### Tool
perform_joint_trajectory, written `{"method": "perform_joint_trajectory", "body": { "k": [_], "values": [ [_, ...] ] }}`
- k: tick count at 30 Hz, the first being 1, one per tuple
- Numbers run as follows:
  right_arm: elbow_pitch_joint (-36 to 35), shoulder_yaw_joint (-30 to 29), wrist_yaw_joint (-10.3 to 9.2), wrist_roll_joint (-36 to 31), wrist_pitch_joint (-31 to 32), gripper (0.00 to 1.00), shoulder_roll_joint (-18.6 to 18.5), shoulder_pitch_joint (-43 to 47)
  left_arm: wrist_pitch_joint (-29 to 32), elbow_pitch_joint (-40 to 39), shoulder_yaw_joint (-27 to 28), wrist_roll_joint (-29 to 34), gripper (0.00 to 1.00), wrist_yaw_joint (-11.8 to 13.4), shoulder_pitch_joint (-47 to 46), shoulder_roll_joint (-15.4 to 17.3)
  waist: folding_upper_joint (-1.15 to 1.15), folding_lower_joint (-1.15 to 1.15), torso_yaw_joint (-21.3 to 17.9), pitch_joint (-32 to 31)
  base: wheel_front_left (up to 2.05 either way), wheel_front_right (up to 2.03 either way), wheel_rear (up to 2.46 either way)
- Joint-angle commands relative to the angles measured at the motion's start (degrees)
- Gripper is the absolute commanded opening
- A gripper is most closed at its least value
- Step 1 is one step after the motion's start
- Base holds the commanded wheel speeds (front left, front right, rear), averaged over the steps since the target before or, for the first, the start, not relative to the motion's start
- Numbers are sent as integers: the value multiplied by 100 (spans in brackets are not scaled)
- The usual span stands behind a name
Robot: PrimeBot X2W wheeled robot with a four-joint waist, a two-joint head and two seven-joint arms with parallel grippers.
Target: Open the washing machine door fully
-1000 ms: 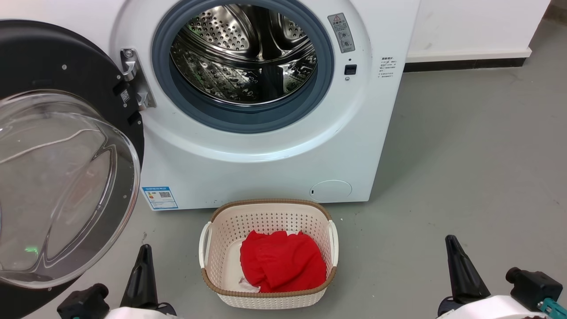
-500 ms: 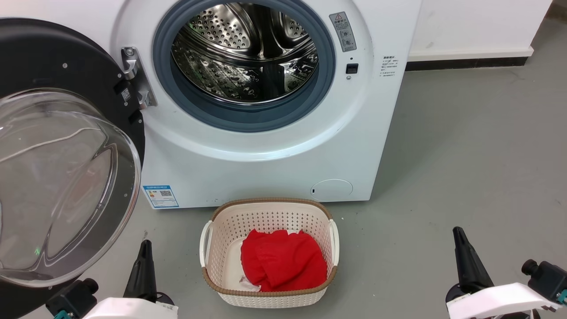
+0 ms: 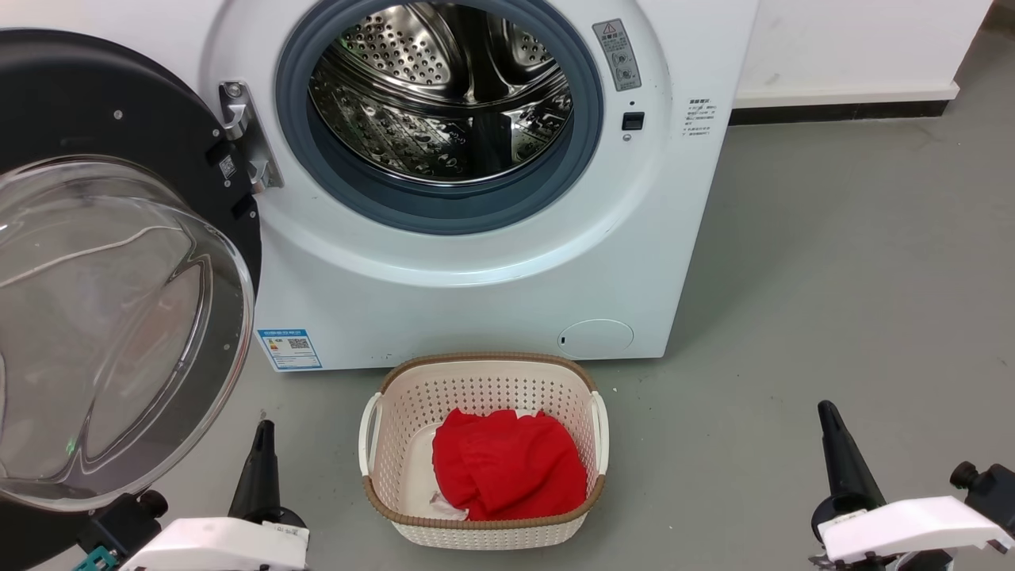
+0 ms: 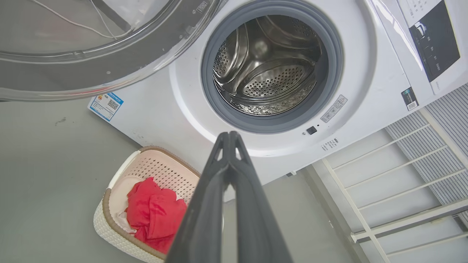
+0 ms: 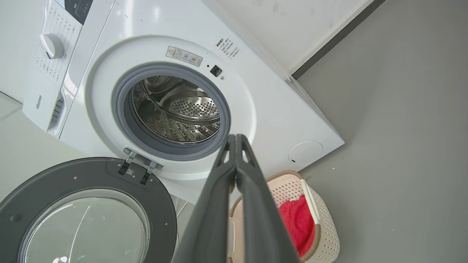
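The left gripper has its two fingers pressed together with nothing between them, and it touches nothing. The right gripper also has its fingers together and holds nothing. In the head view, a white basket stands on the grey floor between the two grippers, with a red cloth inside. It is just in front of the washing machine. The washing machine door is swung wide open to the robot's left on its hinge, and the steel drum is open to view
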Motion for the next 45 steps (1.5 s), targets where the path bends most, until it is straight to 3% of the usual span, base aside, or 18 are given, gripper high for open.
{"method": "perform_joint_trajectory", "body": {
  "k": [1, 45],
  "values": [
    [-35, -30, -1, 243, 59, 0, -43, -205, 49, -20, 32, -233, 0, -40, -158, 13, 0, 0, 4, 3, 0, 0, 0],
    [209, -313, -2, 2897, 739, 0, -35, -550, 718, 434, 151, -2882, 0, -180, -637, 13, 0, 0, 76, 66, 0, 0, 0]
  ]
}}
